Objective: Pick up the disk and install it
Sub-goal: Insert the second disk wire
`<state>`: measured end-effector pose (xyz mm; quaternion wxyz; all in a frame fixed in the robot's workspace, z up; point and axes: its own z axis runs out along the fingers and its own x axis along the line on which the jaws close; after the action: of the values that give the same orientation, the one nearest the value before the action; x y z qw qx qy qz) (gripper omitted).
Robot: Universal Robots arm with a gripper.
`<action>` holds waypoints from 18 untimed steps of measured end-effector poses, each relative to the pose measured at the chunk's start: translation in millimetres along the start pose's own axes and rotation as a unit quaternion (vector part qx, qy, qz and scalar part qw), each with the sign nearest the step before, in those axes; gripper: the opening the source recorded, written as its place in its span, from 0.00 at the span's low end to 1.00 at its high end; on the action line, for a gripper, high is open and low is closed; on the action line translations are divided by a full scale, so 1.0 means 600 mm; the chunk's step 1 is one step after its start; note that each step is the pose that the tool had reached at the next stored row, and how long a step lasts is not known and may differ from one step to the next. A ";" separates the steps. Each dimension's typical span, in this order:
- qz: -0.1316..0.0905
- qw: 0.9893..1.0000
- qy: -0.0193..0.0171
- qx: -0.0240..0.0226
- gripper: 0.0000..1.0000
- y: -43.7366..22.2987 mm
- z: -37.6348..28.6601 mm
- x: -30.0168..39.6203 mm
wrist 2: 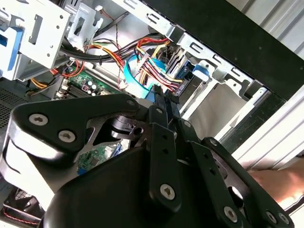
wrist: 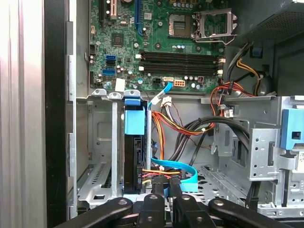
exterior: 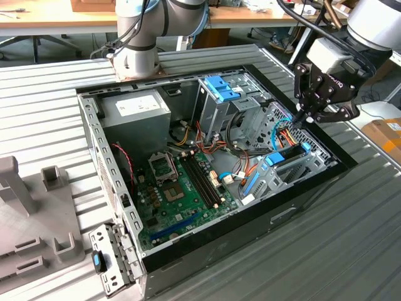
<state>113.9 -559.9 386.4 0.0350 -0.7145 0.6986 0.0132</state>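
Fingers (wrist: pixel 167 190) were slightly apart, holding nothing, right above the drive bay; disk (wrist: pixel 133 152) already looked seated in its slot, so mostly done.

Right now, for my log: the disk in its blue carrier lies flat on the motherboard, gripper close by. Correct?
No. The first wrist view shows the disk standing on edge in the drive cage beside the motherboard, not flat on it. The gripper is close by.

Robotics lab: opened computer case (exterior: pixel 313 182) on ribbed metal bench (exterior: pixel 50 94) (wooden desks (exterior: pixel 56 22) behind).
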 end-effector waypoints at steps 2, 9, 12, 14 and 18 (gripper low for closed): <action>-0.005 1.000 -0.016 0.014 0.16 0.001 0.000 0.013; -0.012 0.999 -0.021 0.030 0.16 0.007 -0.001 0.032; -0.014 0.999 -0.023 0.032 0.16 0.015 -0.001 0.034; -0.014 0.999 -0.022 0.033 0.16 0.021 -0.001 0.034; -0.014 0.999 -0.028 0.038 0.16 0.028 0.001 0.040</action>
<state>97.5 -584.1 383.9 0.0820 -0.7219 0.6871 0.0064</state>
